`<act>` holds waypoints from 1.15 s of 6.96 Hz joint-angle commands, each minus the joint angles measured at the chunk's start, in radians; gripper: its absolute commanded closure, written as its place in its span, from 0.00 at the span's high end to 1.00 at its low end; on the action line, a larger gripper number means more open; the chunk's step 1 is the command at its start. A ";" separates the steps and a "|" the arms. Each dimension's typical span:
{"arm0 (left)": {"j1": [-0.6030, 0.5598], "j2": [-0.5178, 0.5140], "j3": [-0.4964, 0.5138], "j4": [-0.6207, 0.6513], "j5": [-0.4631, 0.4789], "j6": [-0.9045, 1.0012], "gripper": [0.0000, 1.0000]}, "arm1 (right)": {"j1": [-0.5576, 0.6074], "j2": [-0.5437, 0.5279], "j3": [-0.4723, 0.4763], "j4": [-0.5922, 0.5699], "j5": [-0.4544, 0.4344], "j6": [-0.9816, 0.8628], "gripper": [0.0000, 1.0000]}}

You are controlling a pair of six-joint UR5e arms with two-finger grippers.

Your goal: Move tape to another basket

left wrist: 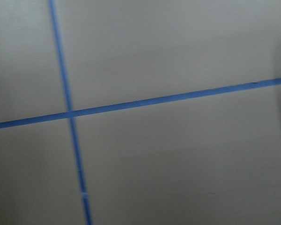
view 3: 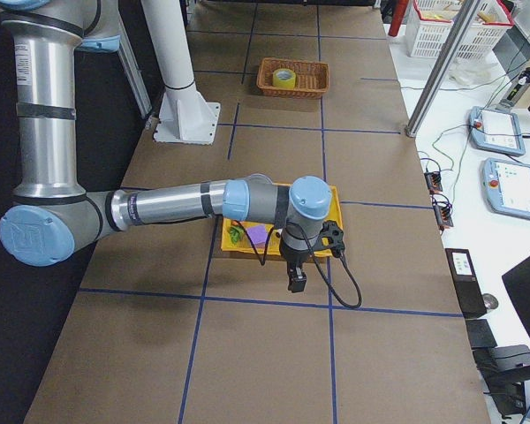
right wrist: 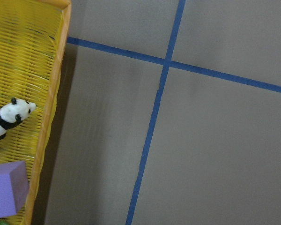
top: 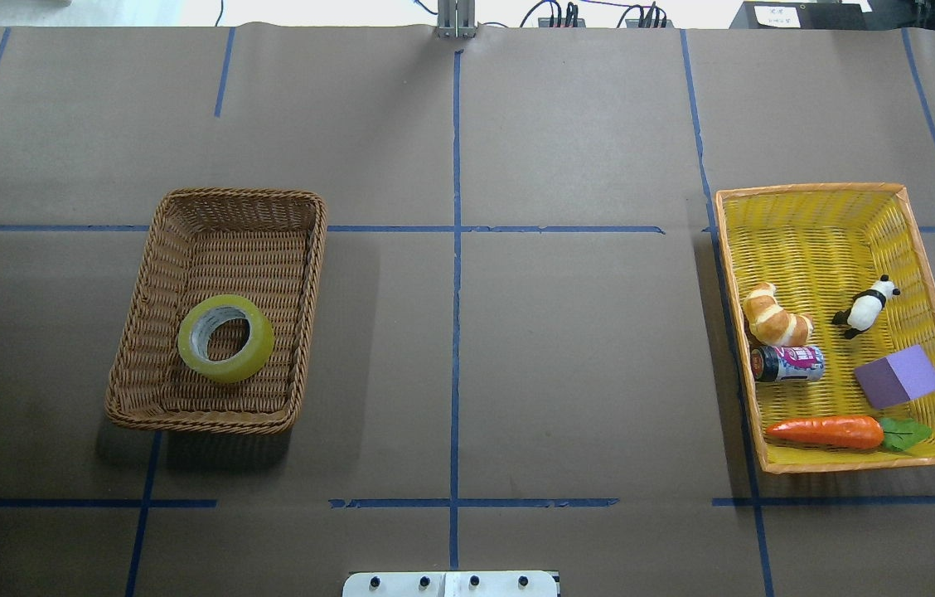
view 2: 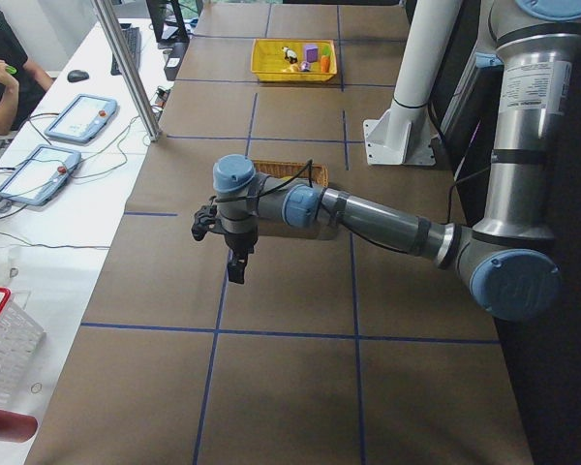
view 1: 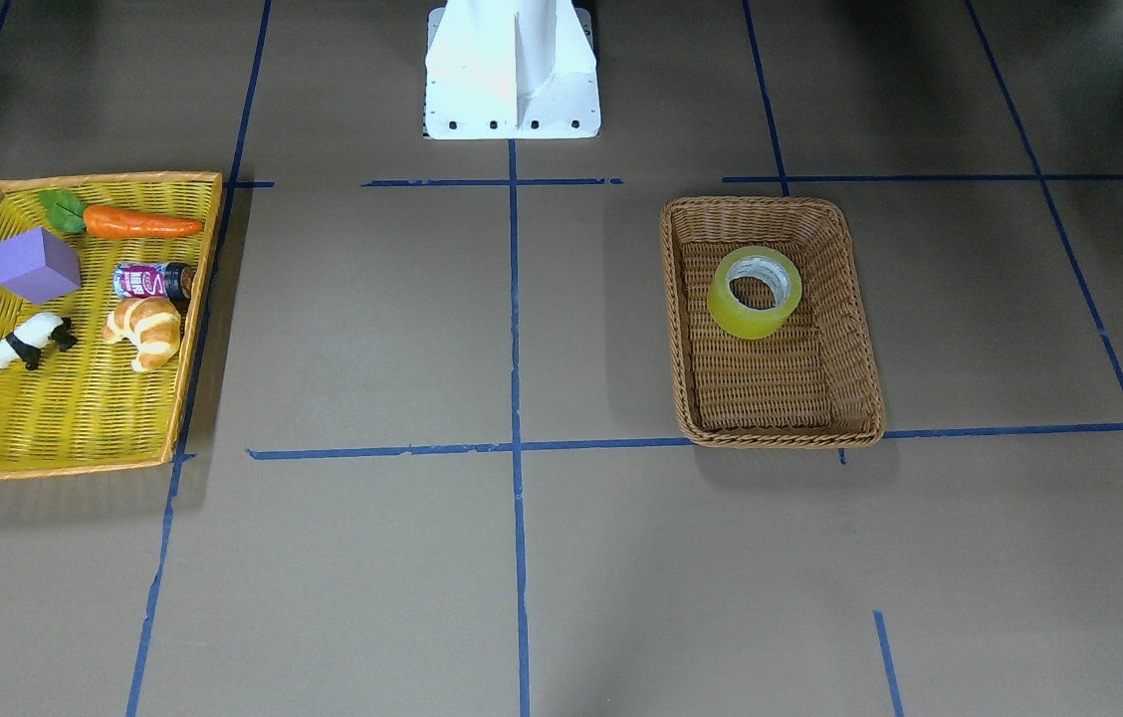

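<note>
Tape (top: 225, 338): lies flat, core hole upward, in the robot-near half of the basket (top: 219, 199), on the left of the surface; I judge this suits a top-down pick. Left arm (view 2: 368, 218), right arm (view 3: 177, 205): held outboard, clear of the baskets; whether the jaws are open or closed I cannot tell.

Left arm (view 2: 378, 221) stretched over the table (view 2: 281, 387), tool (view 2: 234, 270) pointing down, basket (view 2: 317, 174) behind it, yellow tray (view 2: 268, 64) beyond

**Grippers Unreadable, Baskets Half Hidden**

In the side views, the jaws of the left gripper (view 2: 235, 268) and right gripper (view 3: 296, 281) were too small to judge. The left arm (view 2: 368, 218) covered most of the basket (view 2: 313, 172), and the right arm (view 3: 177, 201) much of the yellow tray (view 3: 247, 253). The left wrist view was blurred. The right wrist view's edge cut off the panda (right wrist: 7, 117) at 9 o'clock and the purple block (right wrist: 7, 187) at 7 o'clock.
</note>
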 commanded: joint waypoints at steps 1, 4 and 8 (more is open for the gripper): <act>-0.078 0.018 0.110 0.044 -0.126 0.096 1.00 | 0.034 -0.002 -0.108 0.074 0.083 0.002 1.00; -0.133 0.113 0.227 -0.171 -0.172 0.093 1.00 | 0.067 -0.009 -0.134 0.111 0.099 0.011 1.00; -0.164 0.086 0.195 -0.141 -0.170 0.082 1.00 | 0.079 -0.010 -0.171 0.111 0.113 0.063 1.00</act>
